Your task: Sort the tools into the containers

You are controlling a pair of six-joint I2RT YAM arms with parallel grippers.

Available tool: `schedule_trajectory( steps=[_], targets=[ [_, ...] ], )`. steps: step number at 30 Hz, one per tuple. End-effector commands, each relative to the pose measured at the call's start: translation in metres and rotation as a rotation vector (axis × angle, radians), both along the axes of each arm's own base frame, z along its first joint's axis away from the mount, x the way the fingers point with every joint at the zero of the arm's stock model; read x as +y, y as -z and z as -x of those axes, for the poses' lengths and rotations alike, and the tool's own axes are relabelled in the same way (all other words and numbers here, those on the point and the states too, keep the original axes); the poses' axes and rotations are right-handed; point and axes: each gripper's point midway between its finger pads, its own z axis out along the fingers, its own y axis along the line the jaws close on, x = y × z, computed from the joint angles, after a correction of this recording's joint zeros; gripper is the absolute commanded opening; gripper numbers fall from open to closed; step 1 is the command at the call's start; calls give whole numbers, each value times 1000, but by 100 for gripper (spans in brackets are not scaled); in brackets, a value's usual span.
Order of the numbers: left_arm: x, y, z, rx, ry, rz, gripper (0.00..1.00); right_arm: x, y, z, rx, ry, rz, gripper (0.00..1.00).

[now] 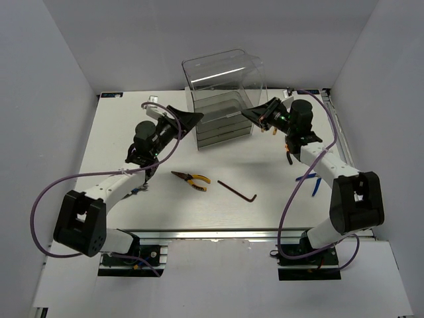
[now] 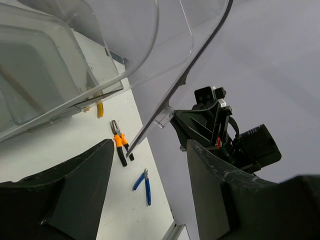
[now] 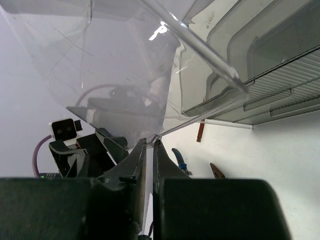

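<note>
Sorting has not begun: the pliers (image 1: 191,179) and a hex key (image 1: 237,190) lie on the table (image 1: 218,215) in front of the cabinet (image 1: 222,99), and blue cutters (image 2: 143,181) lie to its right. The step in hand appears to be gaining access to the cabinet. The left gripper (image 1: 192,118), jaws spread, faces the front left edge of its clear cover. The right gripper (image 1: 250,114), jaws pressed together, touches the cover's front right corner; a pinch there cannot be confirmed. The next move likely calls for lifting the clear cover off the cabinet.
</note>
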Motion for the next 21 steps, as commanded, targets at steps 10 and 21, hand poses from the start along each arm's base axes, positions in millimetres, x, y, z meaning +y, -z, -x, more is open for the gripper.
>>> schedule_trajectory(
  steps=[10,21],
  targets=[
    [-26,-27,2,-89,89,-8,64,12,-71,21,-206,-71,-17,0],
    [-37,-37,4,-111,152,23,36,13,-65,23,-188,-78,-5,0]
  ],
)
